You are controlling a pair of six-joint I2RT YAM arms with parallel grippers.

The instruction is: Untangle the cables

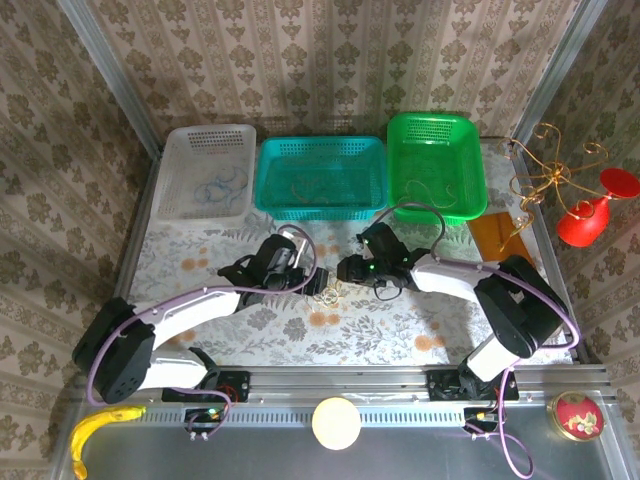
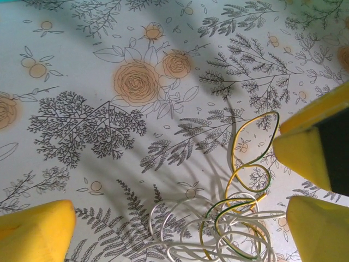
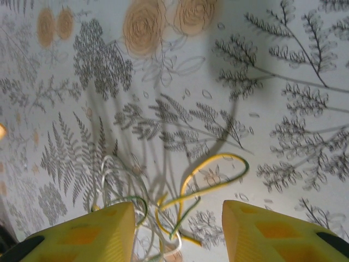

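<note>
The cables (image 1: 327,292) lie as a small clump of pale white and yellow-green wire loops on the flowered tablecloth, between the two grippers. My left gripper (image 1: 312,282) hangs just left of the clump, open wide. In the left wrist view the cables (image 2: 234,204) lie between its fingertips (image 2: 38,232), nearer the right one. My right gripper (image 1: 346,271) is just above and right of the clump. In the right wrist view its jaws stand apart, and the yellow-green loop (image 3: 214,156) and the white strands run between them, untouched by the pads (image 3: 87,232).
At the back stand a white basket (image 1: 180,150) with blue wire loops, a teal basket (image 1: 320,152) and a green basket (image 1: 435,130). A gold curly wire stand (image 1: 545,170) and a red object (image 1: 585,222) are at the right edge. A finger of the right gripper (image 2: 305,147) shows in the left wrist view.
</note>
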